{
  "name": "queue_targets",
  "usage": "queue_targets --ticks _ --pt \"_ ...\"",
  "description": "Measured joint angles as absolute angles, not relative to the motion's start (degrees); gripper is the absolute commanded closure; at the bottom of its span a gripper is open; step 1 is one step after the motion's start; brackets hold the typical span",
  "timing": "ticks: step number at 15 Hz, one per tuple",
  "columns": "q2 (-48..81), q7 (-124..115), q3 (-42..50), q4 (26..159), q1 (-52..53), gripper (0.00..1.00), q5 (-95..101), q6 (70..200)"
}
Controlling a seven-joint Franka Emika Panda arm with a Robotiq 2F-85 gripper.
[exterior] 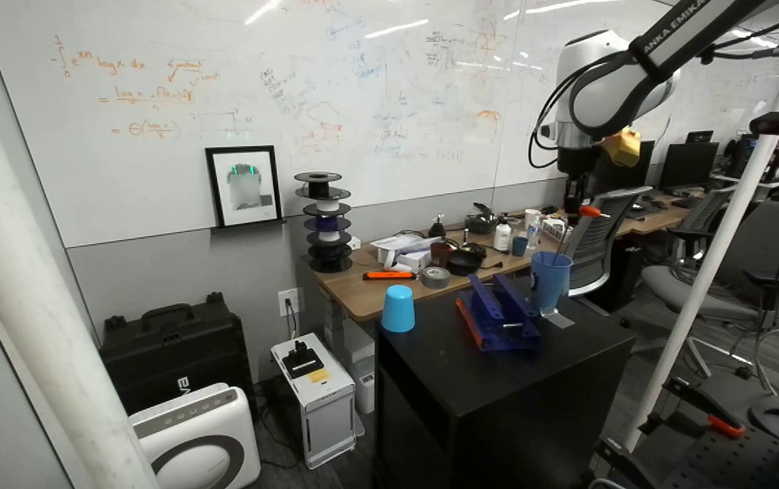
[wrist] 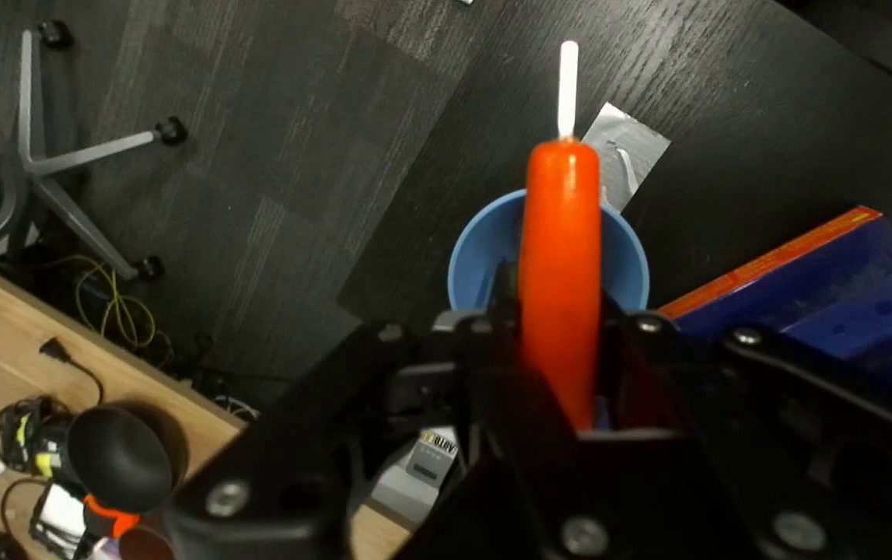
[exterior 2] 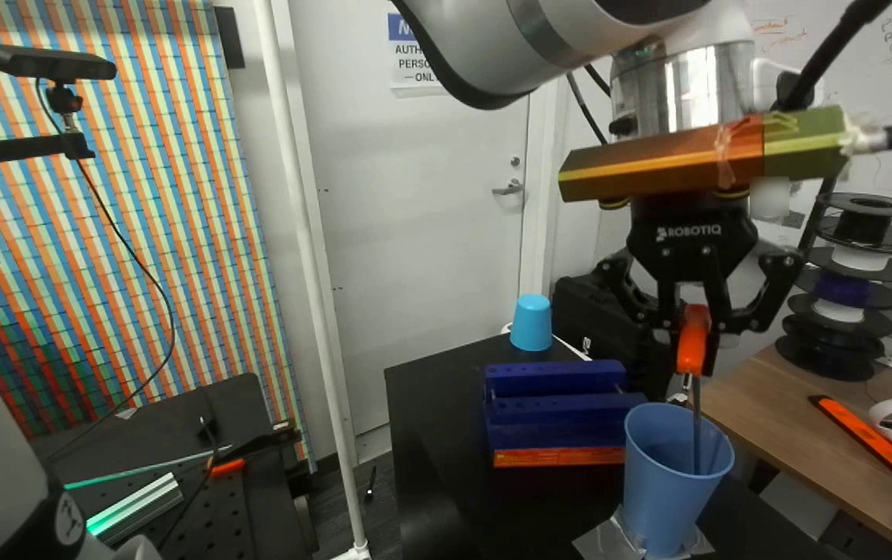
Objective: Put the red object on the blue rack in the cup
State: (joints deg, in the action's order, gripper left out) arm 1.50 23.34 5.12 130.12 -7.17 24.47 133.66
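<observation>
The red object [exterior 2: 692,342] is a small tool with a red-orange handle; a pale thin shaft shows past its handle in the wrist view [wrist: 562,249]. My gripper [exterior: 574,204] is shut on the handle, high above the blue cup [exterior: 551,282]. The cup stands upright, taped at its base. In the wrist view the handle overlaps the mouth of the cup [wrist: 484,249]. In an exterior view a thin grey rod runs from below the handle to the mouth of the cup [exterior 2: 663,498]; I cannot tell its depth. The dark blue rack [exterior: 498,316] sits beside the cup with nothing on it.
A light-blue cup [exterior 2: 531,323] stands upside down at the far corner of the black cabinet top [exterior: 443,373]. A wooden desk [exterior: 362,295] with tape, an orange cutter and other clutter stands alongside. White poles and office chairs surround the area.
</observation>
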Motion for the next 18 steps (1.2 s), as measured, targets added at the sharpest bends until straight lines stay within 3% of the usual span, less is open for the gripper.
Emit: queue_targets --ticks 1,2,4,10,18 --pt "3.51 22.68 5.15 129.17 -7.17 0.9 24.45 133.16" --pt "5.53 22.16 5.22 128.26 -7.17 0.57 24.36 132.74" --pt "8.89 21.17 5.3 126.57 -7.17 0.5 24.05 131.67" --pt "8.16 21.09 5.02 122.35 -7.17 0.03 17.13 127.88" --pt "-12.71 16.02 7.54 126.09 -7.41 0.0 2.61 121.04"
